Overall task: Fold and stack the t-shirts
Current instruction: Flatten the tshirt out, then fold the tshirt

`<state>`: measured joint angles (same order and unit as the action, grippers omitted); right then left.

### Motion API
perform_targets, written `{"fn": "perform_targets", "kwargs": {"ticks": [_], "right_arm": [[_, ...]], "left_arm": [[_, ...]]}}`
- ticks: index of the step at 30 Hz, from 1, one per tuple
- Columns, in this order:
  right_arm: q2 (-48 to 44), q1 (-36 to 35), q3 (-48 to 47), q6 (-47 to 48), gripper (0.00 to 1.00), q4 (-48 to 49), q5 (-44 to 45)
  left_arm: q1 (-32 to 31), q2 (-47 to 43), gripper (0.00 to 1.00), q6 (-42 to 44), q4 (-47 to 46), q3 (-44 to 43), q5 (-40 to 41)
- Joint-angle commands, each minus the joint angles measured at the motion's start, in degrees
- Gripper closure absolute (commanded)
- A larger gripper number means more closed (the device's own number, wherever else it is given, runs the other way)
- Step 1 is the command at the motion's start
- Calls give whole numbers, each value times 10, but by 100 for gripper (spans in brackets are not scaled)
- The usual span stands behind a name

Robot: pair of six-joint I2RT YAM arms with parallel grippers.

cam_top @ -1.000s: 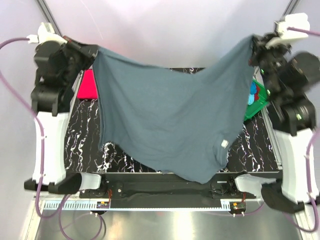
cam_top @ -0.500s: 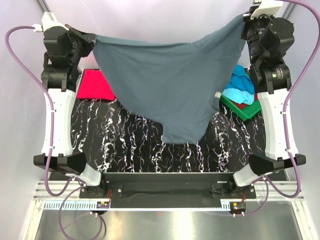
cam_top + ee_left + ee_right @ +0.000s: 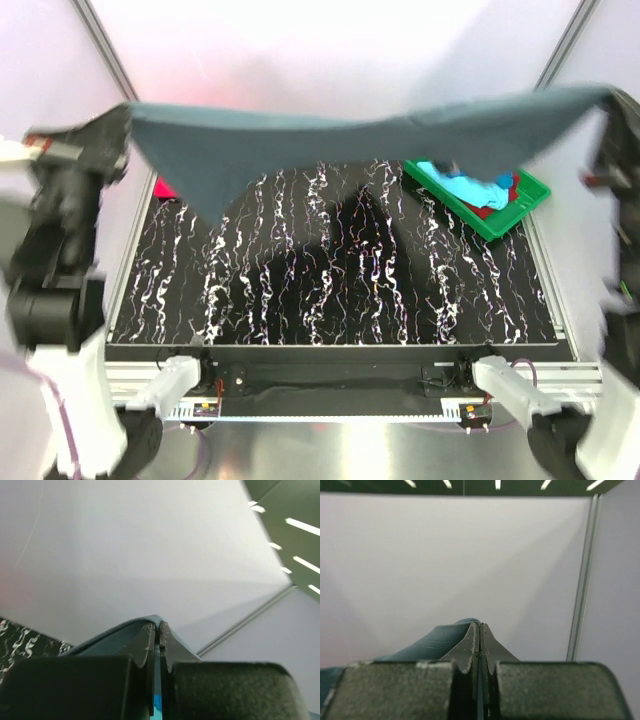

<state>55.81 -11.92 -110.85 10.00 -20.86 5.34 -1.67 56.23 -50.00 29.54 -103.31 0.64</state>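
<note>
**Slate grey-blue shirt stretched aloft: slip and landing risks**

Slate grey-blue t-shirt (image 3: 350,135) hangs high above the table (image 3: 330,300), pulled into a long band between the two arms. One corner droops lower on the left side. No part of it touches the table.

Left gripper (image 3: 159,627): jaws pressed together on a thin edge of the cloth, fabric showing right at the tips. Right gripper (image 3: 479,627): same, pinched tight on a fold of the same shirt. Both arms read as blurred in the overhead view.

Other shirts: turquoise t-shirt (image 3: 470,185) and red t-shirt (image 3: 492,208) sit in the green tray (image 3: 535,190) at the far right. A sliver of the red-pink t-shirt (image 3: 160,188) lies at the far left, mostly hidden by the drooping corner.

Risks, as judged:
- Only a small bite of cloth sits in each pinch. A sharp swing or too much stretch could pull an edge free, dropping one side.
- An uneven lay-down would leave creases or a doubled-under hem.
- The low corner could drape over the red-pink shirt, and the right end could catch the tray.
</note>
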Motion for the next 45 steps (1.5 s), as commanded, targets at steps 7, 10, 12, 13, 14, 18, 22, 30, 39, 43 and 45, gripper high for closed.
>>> {"fn": "perform_targets", "kwargs": {"ticks": [7, 10, 12, 13, 14, 18, 22, 30, 39, 43, 45], "right_arm": [[-114, 2, -8, -26, 100, -12, -9], [-114, 1, -43, -28, 100, -29, -10], [-102, 1, -54, -17, 100, -36, -11], [-97, 1, -60, -10, 100, -37, -11], [-83, 1, -61, 0, 100, -35, -10], [-22, 1, -65, 70, 100, -34, 21], [29, 1, 33, 96, 100, 20, 31], [87, 2, 325, 80, 100, 290, -21], [393, 6, 421, 68, 100, 591, 43], [522, 8, 319, 51, 100, 566, -10], [552, 7, 270, 46, 100, 550, -40]], "left_arm": [[4, -137, 100, -69, -13, 36, -3], [4, -140, 100, -70, 4, 16, -14], [4, -139, 100, -59, 17, 0, -8], [4, -140, 100, -55, 20, -3, 13], [4, -140, 100, -52, 21, -2, 22], [4, -109, 100, -9, 21, 10, 56], [4, -83, 100, -14, 11, 108, 81], [6, 20, 100, 0, -83, 305, 121], [109, 264, 100, 4, -196, 355, 39], [163, 371, 100, 3, -271, 319, -95], [178, 420, 100, 32, -272, 273, -127]]}}
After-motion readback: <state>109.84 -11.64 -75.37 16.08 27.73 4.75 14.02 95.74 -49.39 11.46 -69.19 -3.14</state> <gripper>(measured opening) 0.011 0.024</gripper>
